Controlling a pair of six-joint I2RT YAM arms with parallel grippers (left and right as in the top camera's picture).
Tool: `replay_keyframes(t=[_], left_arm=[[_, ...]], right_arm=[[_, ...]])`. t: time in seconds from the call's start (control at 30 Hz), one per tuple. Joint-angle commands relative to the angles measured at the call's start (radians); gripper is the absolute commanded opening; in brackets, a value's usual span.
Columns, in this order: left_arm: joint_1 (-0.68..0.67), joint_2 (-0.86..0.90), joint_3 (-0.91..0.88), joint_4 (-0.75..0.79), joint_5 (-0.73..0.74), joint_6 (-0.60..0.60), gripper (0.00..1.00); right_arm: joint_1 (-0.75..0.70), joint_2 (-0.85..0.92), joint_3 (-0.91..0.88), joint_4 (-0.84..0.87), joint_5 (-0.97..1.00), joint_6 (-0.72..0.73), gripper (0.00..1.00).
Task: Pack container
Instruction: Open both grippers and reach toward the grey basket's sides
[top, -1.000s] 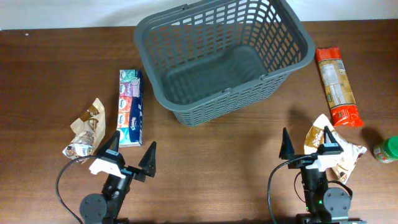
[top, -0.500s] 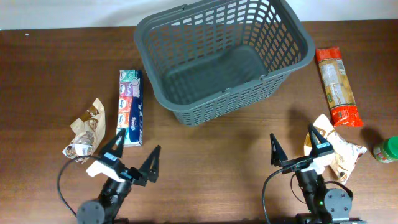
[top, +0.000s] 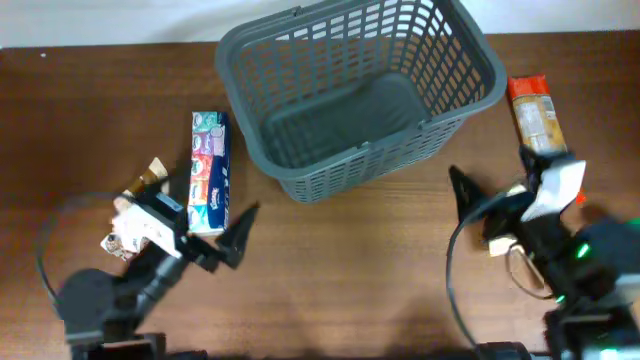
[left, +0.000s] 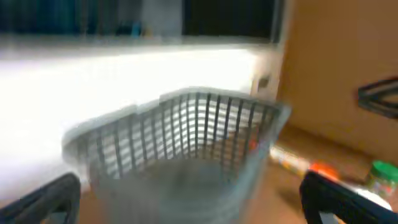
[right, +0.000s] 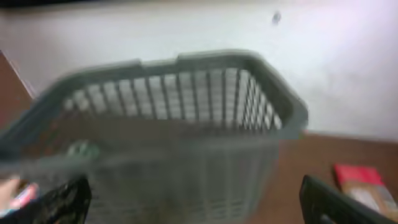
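Note:
The container (top: 345, 168) is a large dark grey lattice basket standing at the back middle of the table, with nothing inside it. My left gripper (top: 205, 218) hovers open at the front left, beside a colourful tissue pack (top: 208, 165). At the front right my right gripper (top: 495, 175) is also open and holds nothing. Both wrist views are blurred and face the container (left: 186, 143) (right: 174, 118) from a distance. In each, the gripper (left: 196, 208) (right: 199, 208) has its dark fingers wide at the frame's lower corners.
A crumpled snack wrapper (top: 135, 205) lies left of the tissue pack. An orange-red packet (top: 535, 110) lies right of the container. A crumpled bag (top: 497, 242) is partly under the right arm. A green-lidded jar (left: 380, 177) shows in the left wrist view.
Both arms have lifted and swung forward towards the container, the right one moving up over the crumpled bag. Both grippers stayed open. No object has moved.

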Motion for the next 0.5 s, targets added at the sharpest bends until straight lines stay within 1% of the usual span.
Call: replay_keyframes(t=[0.0,0.03,0.07,0.1,0.17,0.23,0.27,0.3,0.37,0.43,0.47], left_arm=[[0.004,0.105,0.127,0.267,0.232,0.047,0.99],[0.004,0.128,0.147,0.340,0.260,0.042,0.99],[0.004,0.151,0.172,0.377,0.267,0.031,0.99],[0.004,0.171,0.197,0.378,0.267,0.029,0.99],[0.004,0.227,0.272,0.312,0.264,0.031,0.99],[0.004,0.294,0.369,0.165,0.258,0.048,0.99],[0.004,0.328,0.426,0.066,0.239,0.063,0.99],[0.004,0.385,0.525,-0.113,0.182,0.104,0.99],[0.004,0.464,0.668,-0.369,0.062,0.164,0.99],[0.004,0.534,0.788,-0.553,0.000,0.214,0.99],[0.004,0.559,0.830,-0.607,0.001,0.230,0.99]], right_arm=[[0.009,0.146,0.307,-0.156,-0.144,-0.009,0.99],[0.009,0.174,0.364,-0.193,-0.165,-0.009,0.99],[0.009,0.193,0.404,-0.220,-0.175,-0.009,0.99],[0.009,0.213,0.451,-0.254,-0.172,-0.009,0.99],[0.008,0.245,0.530,-0.311,-0.140,-0.008,0.99],[0.008,0.273,0.599,-0.365,-0.090,-0.008,0.99],[0.008,0.294,0.649,-0.410,-0.055,-0.008,0.99],[0.008,0.322,0.715,-0.475,-0.013,-0.008,0.99],[0.008,0.361,0.808,-0.571,0.026,-0.008,0.99],[0.009,0.398,0.892,-0.667,0.029,-0.009,0.99],[0.009,0.410,0.919,-0.703,0.027,-0.008,0.99]])
